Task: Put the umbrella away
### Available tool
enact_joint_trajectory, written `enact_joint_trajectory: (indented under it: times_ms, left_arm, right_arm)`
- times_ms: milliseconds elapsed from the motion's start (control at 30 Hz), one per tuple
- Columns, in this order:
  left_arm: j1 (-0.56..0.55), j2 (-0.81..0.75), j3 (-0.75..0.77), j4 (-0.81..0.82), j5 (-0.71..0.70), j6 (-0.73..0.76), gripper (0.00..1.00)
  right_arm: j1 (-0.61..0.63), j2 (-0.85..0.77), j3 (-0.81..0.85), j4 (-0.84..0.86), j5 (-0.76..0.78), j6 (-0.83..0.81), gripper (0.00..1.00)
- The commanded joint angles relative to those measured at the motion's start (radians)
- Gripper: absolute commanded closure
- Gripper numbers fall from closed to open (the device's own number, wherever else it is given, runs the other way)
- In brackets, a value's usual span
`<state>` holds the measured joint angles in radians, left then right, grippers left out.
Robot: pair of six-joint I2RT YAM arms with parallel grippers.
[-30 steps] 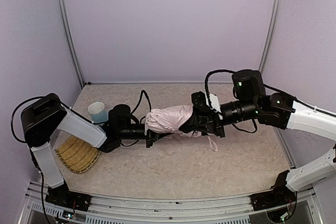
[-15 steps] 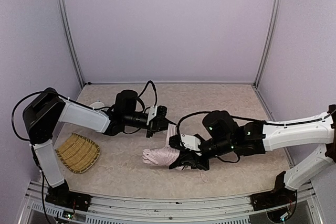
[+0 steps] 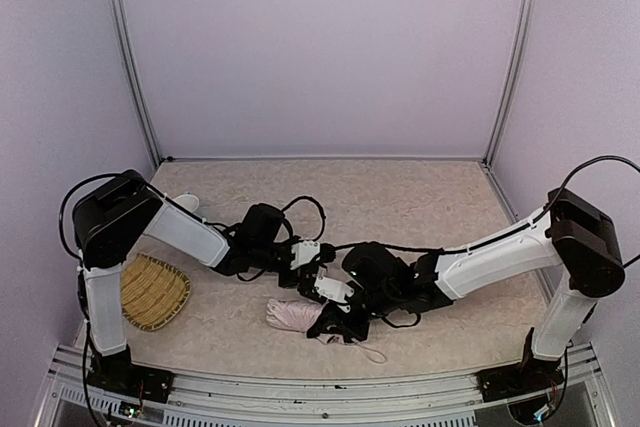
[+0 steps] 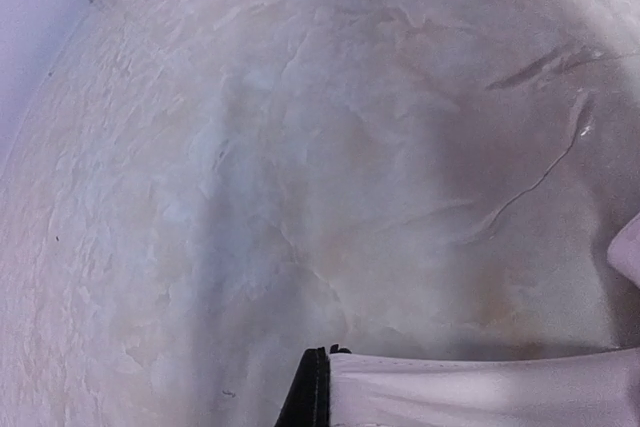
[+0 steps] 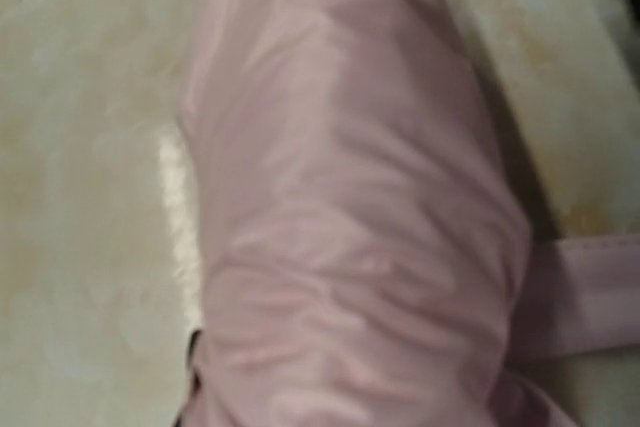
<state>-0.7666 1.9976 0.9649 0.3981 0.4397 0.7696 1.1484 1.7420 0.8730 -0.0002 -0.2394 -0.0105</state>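
Item, right claw (image 3: pixel 333 319): mine, jaws drawn narrow on one end of the umbrella (image 3: pixel 292 315), fingers hidden under my wrist from above. In my wrist view pink cloth fills about half the picture, so I judge the grip to be firm. Item, umbrella: folded to a short pink bundle, lying low on or just over the table (image 3: pixel 450 207) near its front edge, its cord (image 3: pixel 372 353) trailing loose toward the front. Change noted: a second ago this bundle sat at mid-table, gripped from both sides by my two claws. Half a second ago the left still held the bundle's strap. Now it has come forward and down. Reading: the collapsing looks finished and the placing step is in hand. Where it belongs I cannot tell. Item, left claw (image 3: pixel 312 255): closed on the strap, just behind my right wrist, having come down. Item, basket (image 3: pixel 150 292): well apart, at left. Pose: right arm elbow high at the right edge, forearm stretched low leftward. Left forearm reaches right to meet it.
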Motion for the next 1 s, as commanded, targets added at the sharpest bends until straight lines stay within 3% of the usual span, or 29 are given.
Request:
enact_joint_trajectory:
  times_ms: [0, 167, 300, 400, 533, 700, 833, 967]
  left_arm:
    - [0.052, 0.036, 0.105, 0.353, -0.286, 0.018, 0.97]
    - [0.029, 0.097, 0.135, 0.358, -0.376, 0.060, 0.82]
    - [0.044, 0.113, 0.151, 0.380, -0.445, 0.011, 0.58]
    - [0.067, 0.101, 0.163, 0.354, -0.477, -0.046, 0.51]
    - [0.080, -0.009, 0.124, 0.309, -0.609, -0.173, 0.53]
    - [0.035, -0.407, -0.120, 0.160, -0.549, -0.318, 0.58]
    - [-0.104, -0.708, -0.360, 0.136, -0.496, -0.386, 0.65]
    - [-0.271, -0.906, -0.522, 0.061, -0.457, -0.456, 0.71]
  right_arm:
    - [0.083, 0.120, -0.021, -0.305, -0.162, 0.100, 1.00]
    - [0.082, 0.191, 0.050, -0.379, -0.065, 0.094, 1.00]
    - [0.082, 0.204, 0.059, -0.385, -0.062, 0.090, 1.00]
    - [0.072, 0.207, 0.080, -0.409, -0.045, 0.092, 1.00]
    - [0.051, 0.194, 0.074, -0.407, -0.062, 0.106, 1.00]
    - [0.027, 0.179, 0.047, -0.394, -0.138, 0.133, 1.00]
    - [-0.011, 0.178, 0.007, -0.352, -0.230, 0.156, 1.00]
    - [-0.045, 0.168, -0.029, -0.330, -0.332, 0.163, 1.00]
